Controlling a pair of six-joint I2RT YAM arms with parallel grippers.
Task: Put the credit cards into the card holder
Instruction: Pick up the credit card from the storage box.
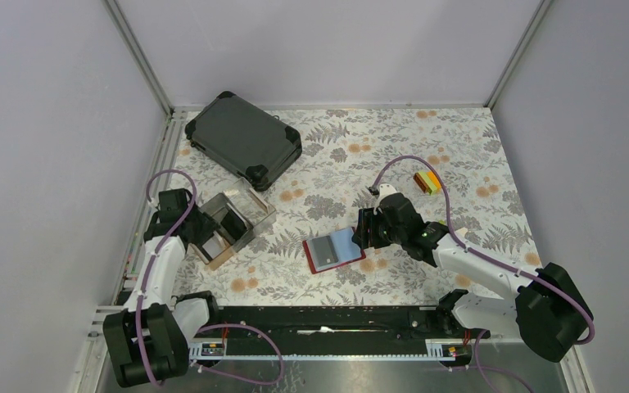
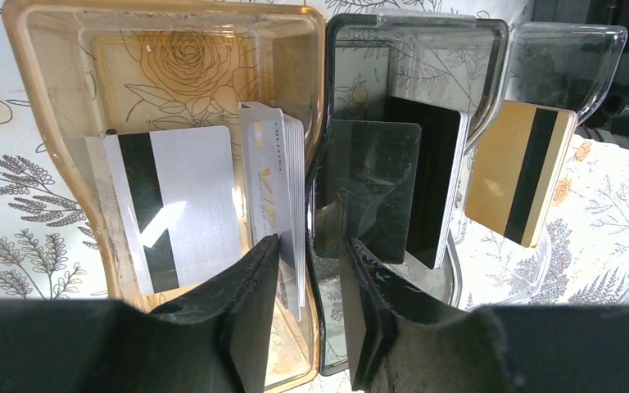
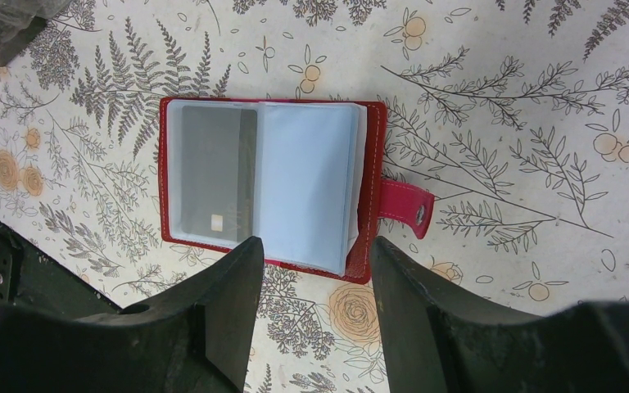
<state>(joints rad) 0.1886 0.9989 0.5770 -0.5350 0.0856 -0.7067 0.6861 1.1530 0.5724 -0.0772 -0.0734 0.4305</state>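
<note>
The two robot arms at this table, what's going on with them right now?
The left gripper is down in the compartmented box, its fingers astride a divider beside a stack of white cards. Whether it grips anything cannot be told. The right gripper hovers open over the red card holder, which lies unfolded on the table with one grey card in a sleeve. It looks like one card is filed and the next is being fetched.

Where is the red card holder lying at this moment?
In the top view, the card holder lies open in the middle, just left of the right gripper.
</note>
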